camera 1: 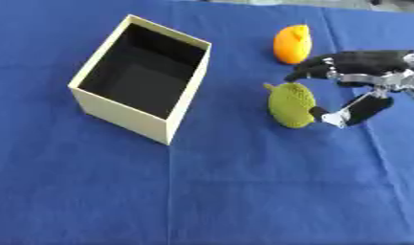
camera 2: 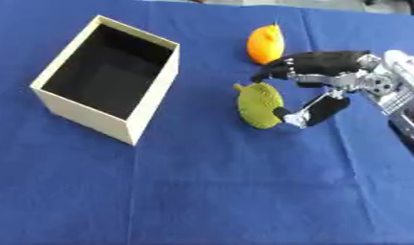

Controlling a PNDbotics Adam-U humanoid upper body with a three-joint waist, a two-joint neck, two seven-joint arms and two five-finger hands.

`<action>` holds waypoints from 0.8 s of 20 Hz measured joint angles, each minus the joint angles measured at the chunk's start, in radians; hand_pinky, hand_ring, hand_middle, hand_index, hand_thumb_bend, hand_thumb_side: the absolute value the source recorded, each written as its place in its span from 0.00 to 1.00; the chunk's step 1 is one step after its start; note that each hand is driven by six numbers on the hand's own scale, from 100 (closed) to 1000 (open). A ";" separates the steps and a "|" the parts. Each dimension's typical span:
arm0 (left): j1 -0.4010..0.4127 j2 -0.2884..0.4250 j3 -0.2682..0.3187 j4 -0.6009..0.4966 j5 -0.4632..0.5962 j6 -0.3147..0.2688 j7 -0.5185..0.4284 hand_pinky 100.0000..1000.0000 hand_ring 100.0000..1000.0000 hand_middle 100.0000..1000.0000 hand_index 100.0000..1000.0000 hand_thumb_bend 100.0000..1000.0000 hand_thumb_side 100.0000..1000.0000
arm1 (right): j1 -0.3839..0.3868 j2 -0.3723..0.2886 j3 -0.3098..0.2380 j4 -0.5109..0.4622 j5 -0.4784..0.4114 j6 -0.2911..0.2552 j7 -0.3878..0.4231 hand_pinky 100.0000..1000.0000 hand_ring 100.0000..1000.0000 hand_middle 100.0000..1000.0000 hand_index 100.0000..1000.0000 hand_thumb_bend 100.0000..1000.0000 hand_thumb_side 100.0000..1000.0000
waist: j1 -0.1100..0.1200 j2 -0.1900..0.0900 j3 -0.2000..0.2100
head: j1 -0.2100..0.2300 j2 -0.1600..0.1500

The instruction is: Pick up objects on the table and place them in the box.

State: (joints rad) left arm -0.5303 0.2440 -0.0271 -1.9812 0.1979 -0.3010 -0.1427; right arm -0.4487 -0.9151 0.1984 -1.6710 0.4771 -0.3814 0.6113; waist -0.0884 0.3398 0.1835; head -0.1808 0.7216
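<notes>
The right hand (camera 2: 314,91) reaches in from the right, spread wide around the green spiky fruit (camera 2: 259,105) without closing on it: fingers (camera 2: 285,67) arch above it, thumb (camera 2: 314,112) low at its near side. The fruit lies on the table (camera 2: 210,191), just left of the palm, its long axis running diagonally away from the robot, stem at the far left end. An orange fruit (camera 2: 266,44) sits just beyond the fingers. The box (camera 2: 80,115) stands open, well apart to the hand's left. The left hand is out of sight.

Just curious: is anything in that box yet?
Empty: the box shows only its dark inside; the green fruit and orange fruit lie outside.
</notes>
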 measured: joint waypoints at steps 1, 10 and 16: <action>-0.001 0.000 0.000 0.000 0.000 0.000 0.000 0.77 0.76 0.66 0.80 0.00 0.55 | -0.004 0.005 0.000 0.013 0.004 0.001 0.002 1.00 1.00 0.86 0.99 0.00 0.28 | 0.000 0.000 0.002 | 0.000 0.000; -0.017 -0.001 0.000 0.000 0.002 0.002 -0.001 0.77 0.75 0.66 0.80 0.00 0.54 | -0.028 0.034 0.000 0.097 0.080 -0.032 -0.049 1.00 1.00 0.87 1.00 0.00 0.30 | 0.005 0.014 0.002 | -0.004 0.000; -0.019 -0.001 0.000 0.000 0.002 0.001 -0.001 0.77 0.75 0.66 0.80 0.00 0.54 | -0.036 0.043 0.005 0.118 0.122 -0.050 -0.062 1.00 1.00 0.87 1.00 0.00 0.30 | 0.008 0.023 0.004 | -0.006 0.000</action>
State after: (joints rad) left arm -0.5496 0.2430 -0.0272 -1.9812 0.2000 -0.2996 -0.1438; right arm -0.4844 -0.8717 0.2039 -1.5526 0.5995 -0.4309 0.5497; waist -0.0803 0.3626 0.1871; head -0.1870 0.7211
